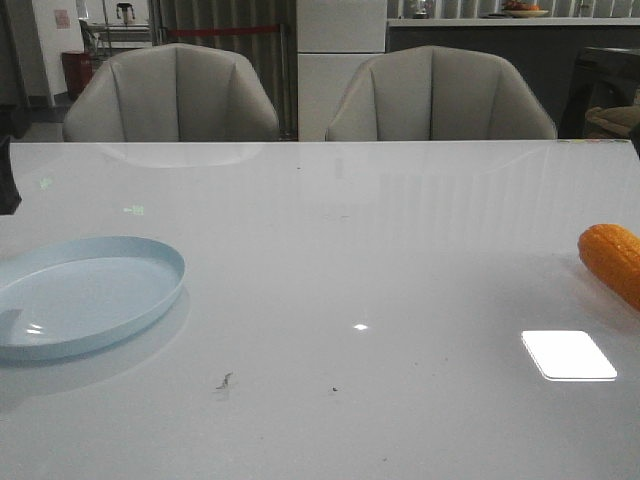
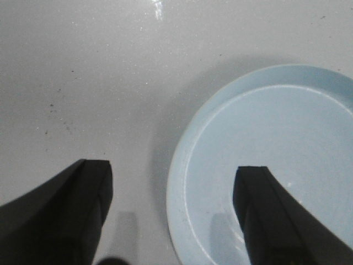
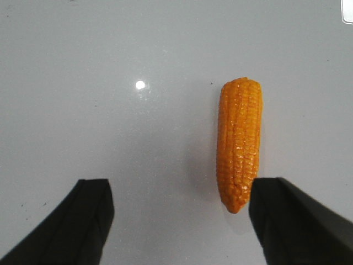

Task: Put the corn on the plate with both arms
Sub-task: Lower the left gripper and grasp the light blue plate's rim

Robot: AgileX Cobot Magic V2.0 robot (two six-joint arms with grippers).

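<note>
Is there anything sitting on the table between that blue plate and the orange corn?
Yes, a flat white square near the corn. In the front view, apart from that, only bare white table with light glare and a few small dark specks lies between the plate and the corn.

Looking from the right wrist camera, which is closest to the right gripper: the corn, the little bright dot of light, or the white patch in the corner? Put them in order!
From the right gripper:
1. The corn, lying on the table with its tip beside one finger.
2. The bright dot, farther out on the table.
3. The white patch, at the view's far corner.
</note>
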